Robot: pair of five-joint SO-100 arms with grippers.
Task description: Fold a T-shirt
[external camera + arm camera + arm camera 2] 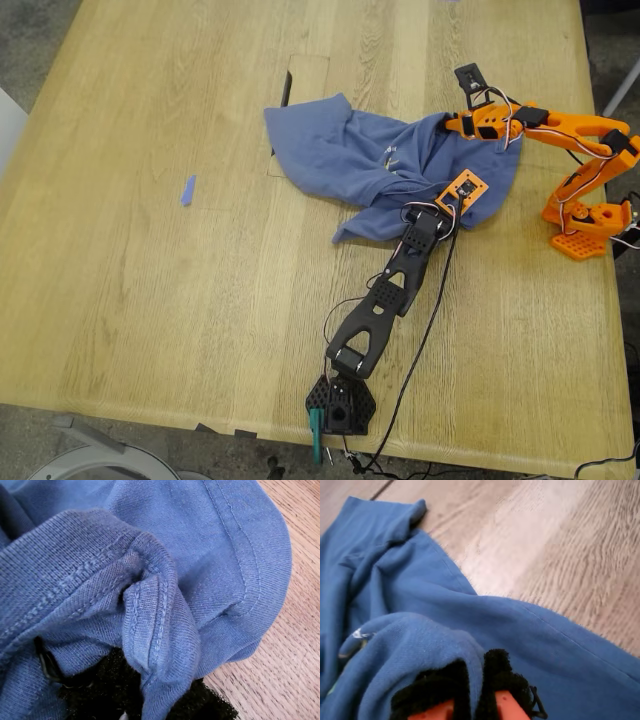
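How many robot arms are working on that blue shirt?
2: a black arm reaching in from the table's near edge, and an orange arm at the exterior view's right. Both meet the T-shirt.

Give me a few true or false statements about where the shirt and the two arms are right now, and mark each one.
1. The T-shirt lies flat and neatly folded. False: it is bunched and crumpled.
2. My second gripper has shirt fabric between its jaws. True.
3. The small blue scrap rests on top of the T-shirt. False: it lies apart on the bare table, toward the exterior view's left.
4. My first gripper is surrounded by shirt fabric with a stitched hem bunched at it. True.
5. Both arms hang clear of the shirt. False: both reach into it.
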